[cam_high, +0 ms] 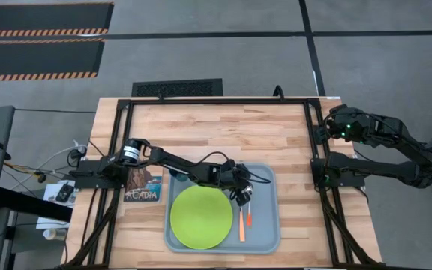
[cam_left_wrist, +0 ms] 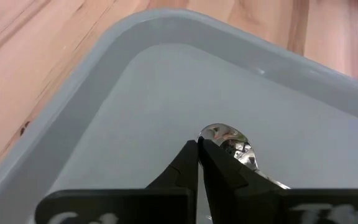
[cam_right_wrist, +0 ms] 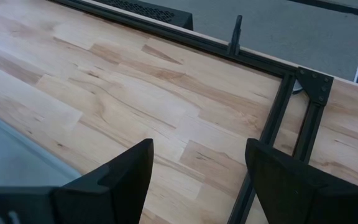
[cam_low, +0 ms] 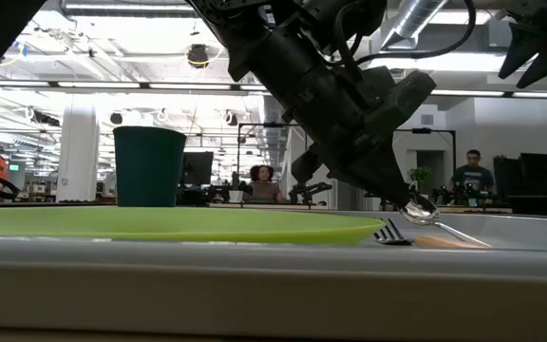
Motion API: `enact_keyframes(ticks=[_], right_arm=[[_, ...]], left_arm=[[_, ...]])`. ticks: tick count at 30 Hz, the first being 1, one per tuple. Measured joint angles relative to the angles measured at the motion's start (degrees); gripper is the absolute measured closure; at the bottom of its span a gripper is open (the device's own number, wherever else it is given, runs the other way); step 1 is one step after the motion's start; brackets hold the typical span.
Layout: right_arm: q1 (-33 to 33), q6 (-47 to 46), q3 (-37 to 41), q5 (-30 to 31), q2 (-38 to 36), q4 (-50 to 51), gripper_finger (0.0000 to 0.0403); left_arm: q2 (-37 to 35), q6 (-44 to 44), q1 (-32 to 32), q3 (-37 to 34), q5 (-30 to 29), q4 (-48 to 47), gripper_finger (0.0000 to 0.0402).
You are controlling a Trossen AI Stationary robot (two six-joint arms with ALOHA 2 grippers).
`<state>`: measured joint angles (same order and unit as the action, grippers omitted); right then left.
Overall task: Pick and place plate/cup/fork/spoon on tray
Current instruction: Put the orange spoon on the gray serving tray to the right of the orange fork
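The pale grey-blue tray [cam_high: 265,238] lies at the table's near middle. On its left half lies the lime-green plate [cam_high: 201,217]. Right of the plate, the orange-handled fork [cam_high: 241,225] and spoon [cam_high: 250,216] lie side by side. My left gripper [cam_high: 243,196] slants down into the tray and is shut at the spoon's bowl [cam_left_wrist: 227,138]. The dark teal cup [cam_low: 148,166] stands upright near the tray's far left corner, partly hidden under my left arm in the high view. My right gripper [cam_right_wrist: 197,180] waits open, high over the table's right edge. My left gripper has its shut fingertips [cam_left_wrist: 199,149] on the edge of the spoon's silver bowl [cam_low: 420,211], slanting down from the table's left. The bowl sits a little above the tray floor. The handle [cam_low: 463,236] slopes down to the tray beside the fork's tines [cam_low: 392,233].
A small picture card reading ACADIA [cam_high: 142,187] lies left of the tray under my left arm. A black frame [cam_high: 313,150] borders the wooden table. Bare wood lies beyond and right of the tray. People stand in the room behind.
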<state>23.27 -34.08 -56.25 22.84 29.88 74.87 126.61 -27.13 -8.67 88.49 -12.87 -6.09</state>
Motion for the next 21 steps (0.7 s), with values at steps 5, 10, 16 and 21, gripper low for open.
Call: enact_keyframes(ticks=[5,10,16,21], right_arm=[[0.0,0.0,0.0,0.0,0.0,-0.1,0.0121],[0.0,-0.4,0.0,0.0,0.0,-0.1,0.0121],[0.0,-0.4,0.0,0.0,0.0,-0.3,0.0121],[0.0,-0.4,0.0,0.0,0.0,-0.3,0.0121]], left_arm=[[0.0,-0.1,0.0,0.0,-0.9,-0.1,0.0401],[0.0,-1.0,0.2,0.0,-1.4,-1.4,0.0401],[0.0,-1.5,0.4,0.0,-1.4,-2.0,0.0401],[0.0,-1.4,0.4,0.0,-1.7,0.2,0.0402]])
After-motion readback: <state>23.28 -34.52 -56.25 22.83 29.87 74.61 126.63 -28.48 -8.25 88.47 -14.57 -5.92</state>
